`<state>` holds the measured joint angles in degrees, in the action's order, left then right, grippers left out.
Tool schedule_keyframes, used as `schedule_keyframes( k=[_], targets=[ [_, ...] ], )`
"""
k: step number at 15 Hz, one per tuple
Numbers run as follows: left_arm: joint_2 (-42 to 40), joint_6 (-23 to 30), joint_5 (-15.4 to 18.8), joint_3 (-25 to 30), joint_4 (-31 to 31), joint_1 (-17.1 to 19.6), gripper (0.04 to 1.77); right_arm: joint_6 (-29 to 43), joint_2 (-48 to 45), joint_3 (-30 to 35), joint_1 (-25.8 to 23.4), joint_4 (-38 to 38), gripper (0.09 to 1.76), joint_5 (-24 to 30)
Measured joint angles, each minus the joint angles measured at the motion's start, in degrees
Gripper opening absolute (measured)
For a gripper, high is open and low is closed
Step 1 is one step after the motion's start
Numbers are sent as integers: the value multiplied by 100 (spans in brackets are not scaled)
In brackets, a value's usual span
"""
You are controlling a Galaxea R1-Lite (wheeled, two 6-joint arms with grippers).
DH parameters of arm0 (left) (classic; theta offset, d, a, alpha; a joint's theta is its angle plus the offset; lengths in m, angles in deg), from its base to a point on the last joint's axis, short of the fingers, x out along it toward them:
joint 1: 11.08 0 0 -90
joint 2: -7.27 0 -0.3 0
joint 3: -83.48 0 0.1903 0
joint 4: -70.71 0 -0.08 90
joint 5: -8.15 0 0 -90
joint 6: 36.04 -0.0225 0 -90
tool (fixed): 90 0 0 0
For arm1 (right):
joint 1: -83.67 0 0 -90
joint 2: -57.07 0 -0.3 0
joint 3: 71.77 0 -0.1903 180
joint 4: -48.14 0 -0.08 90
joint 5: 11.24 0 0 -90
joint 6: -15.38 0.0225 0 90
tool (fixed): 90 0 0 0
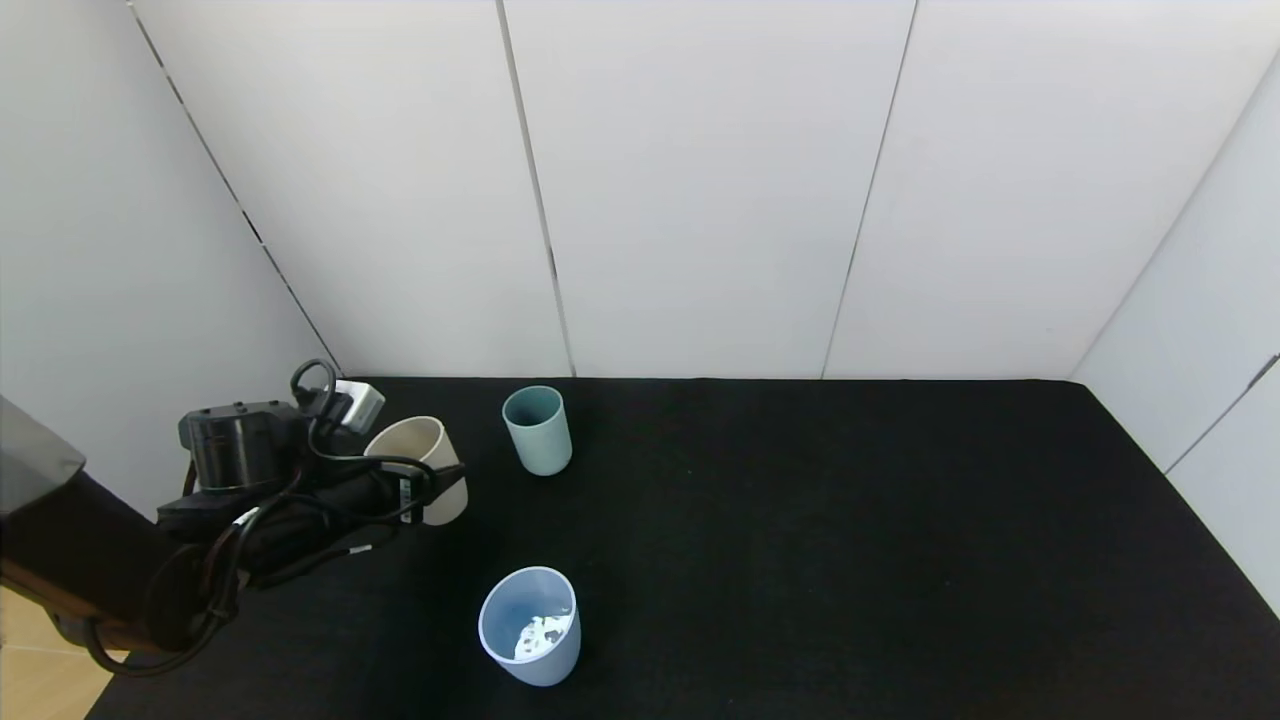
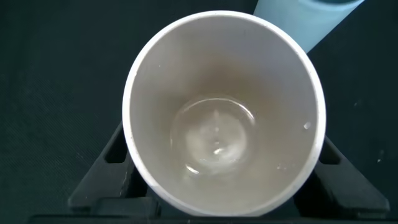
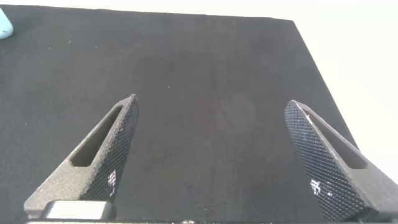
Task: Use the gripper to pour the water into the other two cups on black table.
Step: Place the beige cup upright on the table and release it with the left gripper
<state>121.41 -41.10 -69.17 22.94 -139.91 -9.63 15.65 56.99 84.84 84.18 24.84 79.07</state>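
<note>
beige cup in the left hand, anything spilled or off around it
No spill shows. The left hand holds the beige cup nearly upright, a little water still inside. The light blue cup stands upright on the black table.

A: What does the matte black felt-like desk (image 1: 800,520) carry?

B: A slim teal-green plastic tumbler (image 1: 538,430) stands upright near the far edge. A wider light blue plastic tumbler (image 1: 530,626) stands upright well nearer the front, with clear rippled water (image 1: 543,634) glinting over its white bottom.

A: Touching?

B: No, well apart.
</note>
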Motion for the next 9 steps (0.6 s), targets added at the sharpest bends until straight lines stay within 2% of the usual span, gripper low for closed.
schedule_keyframes(
  k=[9],
  targets=[
    [199,35,0,6,-5,37,125,-2,0,0,0,2,171,0]
  ],
)
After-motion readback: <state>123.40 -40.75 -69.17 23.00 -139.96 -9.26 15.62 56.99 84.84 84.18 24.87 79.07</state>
